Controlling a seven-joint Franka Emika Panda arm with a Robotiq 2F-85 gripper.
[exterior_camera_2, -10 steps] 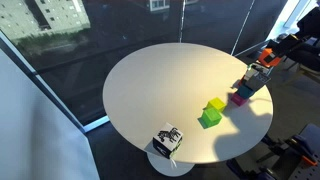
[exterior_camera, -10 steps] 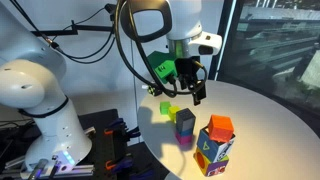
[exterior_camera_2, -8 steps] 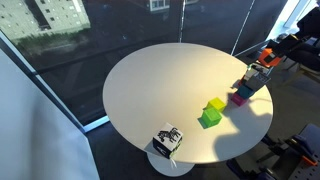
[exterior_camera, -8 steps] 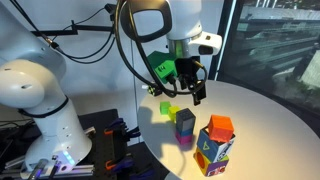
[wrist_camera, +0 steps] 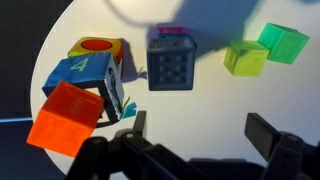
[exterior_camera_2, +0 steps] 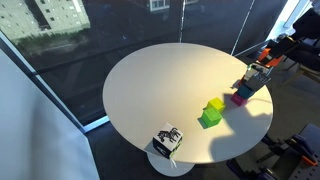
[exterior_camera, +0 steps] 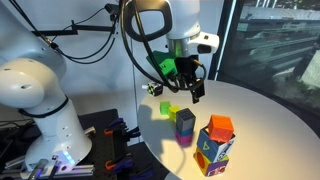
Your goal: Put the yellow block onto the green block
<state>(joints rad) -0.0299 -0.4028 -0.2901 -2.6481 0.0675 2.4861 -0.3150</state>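
Observation:
The yellow block (wrist_camera: 245, 57) lies on the white round table (wrist_camera: 200, 100), touching the green block (wrist_camera: 283, 42) beside it. Both also show in an exterior view, the yellow block (exterior_camera_2: 216, 104) just behind the green block (exterior_camera_2: 209, 118). A yellowish cube (exterior_camera: 168, 108) shows near the table's edge under the arm. My gripper (wrist_camera: 200, 130) is open and empty. It hangs above the table (exterior_camera: 193, 90), apart from both blocks, with bare tabletop between its fingers.
A grey cube on a blue one on a magenta one (wrist_camera: 170, 62) stands next to the yellow block. An orange block (wrist_camera: 68, 118) and a blue-and-yellow numbered block (wrist_camera: 85, 75) lie further over. A dark cube with white marks (exterior_camera_2: 167, 140) sits at the table's edge.
The wrist has shifted very slightly. The blocks have not moved.

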